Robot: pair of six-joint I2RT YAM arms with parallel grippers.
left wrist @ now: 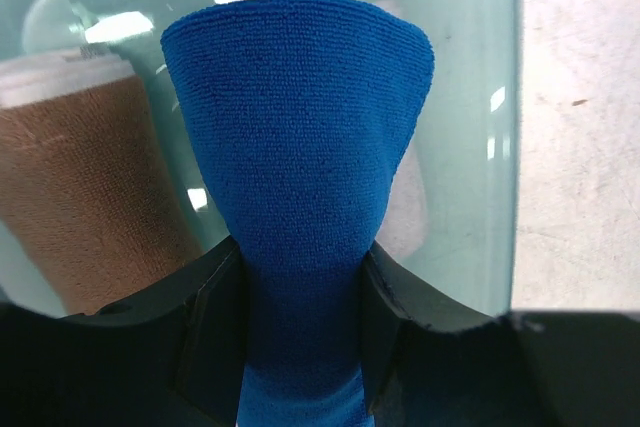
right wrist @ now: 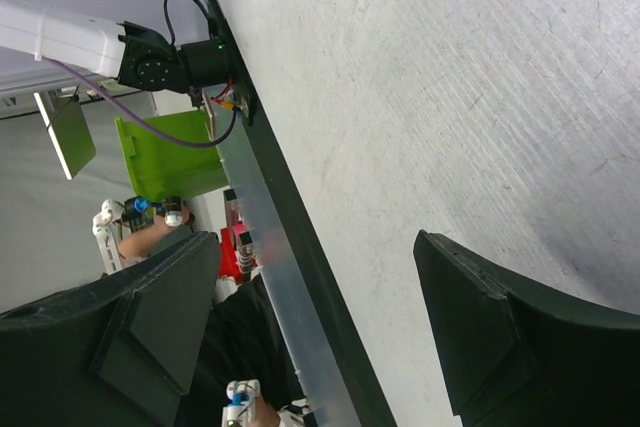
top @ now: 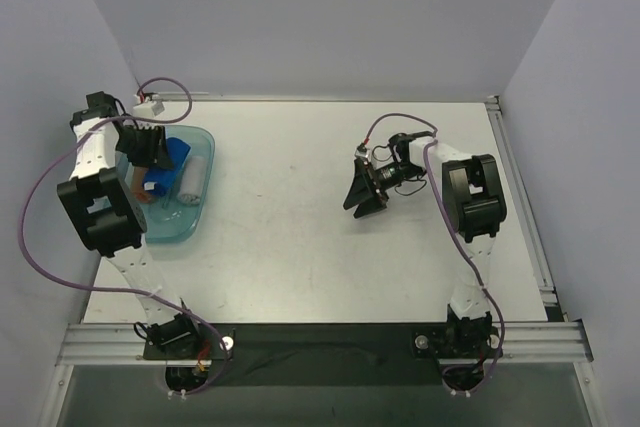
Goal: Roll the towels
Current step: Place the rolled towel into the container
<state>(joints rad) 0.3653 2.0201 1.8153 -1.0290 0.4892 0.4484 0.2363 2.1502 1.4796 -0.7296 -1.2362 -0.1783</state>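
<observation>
While over teal bin [top: 193,219], L fingers [left wrist: 212,339] tight on blue towel [left wrist: 300,147]; R fingers [right wrist: 160,332] wide, empty.

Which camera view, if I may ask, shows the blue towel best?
The left wrist view: the blue towel fills the frame, pinched in the left hand, its weave clear. The top external view shows only a small blue patch in the tray. The right wrist view shows none of it.

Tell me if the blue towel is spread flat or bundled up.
Bundled up: the blue towel is a thick wad pinched in the left gripper, not lying flat.
</observation>
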